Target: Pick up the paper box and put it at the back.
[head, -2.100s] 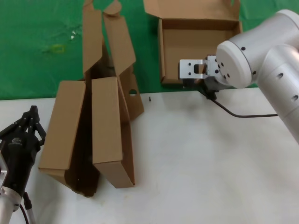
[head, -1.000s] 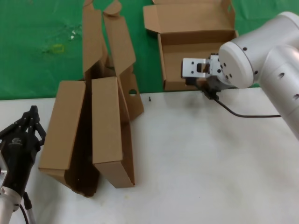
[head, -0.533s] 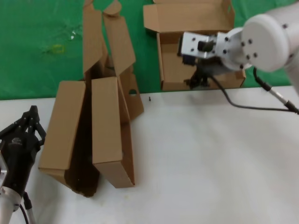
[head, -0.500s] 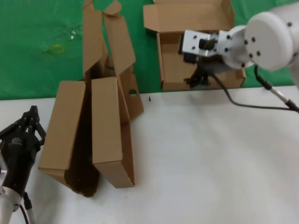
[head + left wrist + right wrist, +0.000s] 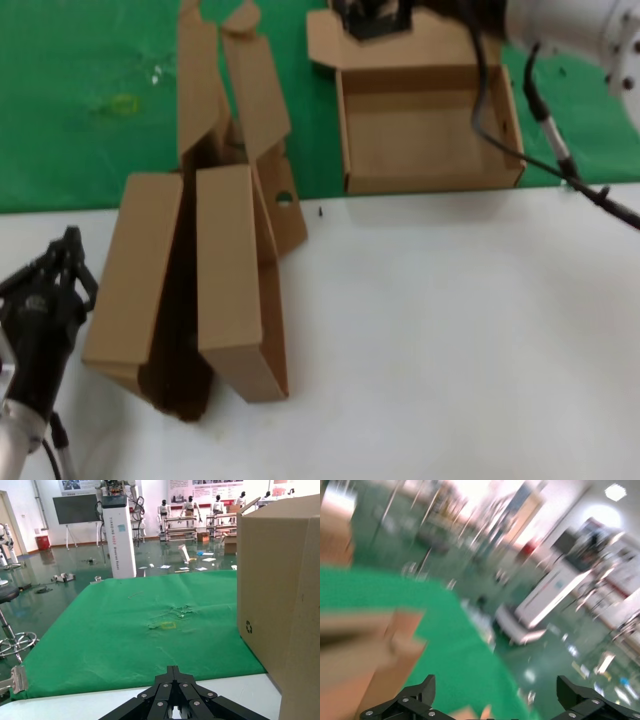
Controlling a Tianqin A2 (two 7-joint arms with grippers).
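The paper box [image 5: 430, 125] lies open on the green cloth [image 5: 90, 110] at the back, its lid [image 5: 400, 45] folded away from me. Nothing holds it. My right gripper [image 5: 372, 12] is raised over the box's far lid edge, at the top of the head view. In the right wrist view the right gripper [image 5: 495, 692] is open wide and empty, with the blurred brown box [image 5: 360, 650] below it. My left gripper [image 5: 62, 262] is shut and empty, parked over the white table at the near left; the left wrist view shows its fingertips [image 5: 173, 672] pressed together.
Two other brown cardboard boxes [image 5: 140, 275] [image 5: 240, 285] lean together on the white table [image 5: 450, 330] at the left, their flaps [image 5: 250, 90] standing up over the cloth. One box wall fills the left wrist view's side [image 5: 280, 595]. A black cable [image 5: 545, 140] hangs from my right arm.
My right gripper has lifted away from the box's front wall and swung up and back over the lid. The box stays on the cloth. The left arm has not moved.
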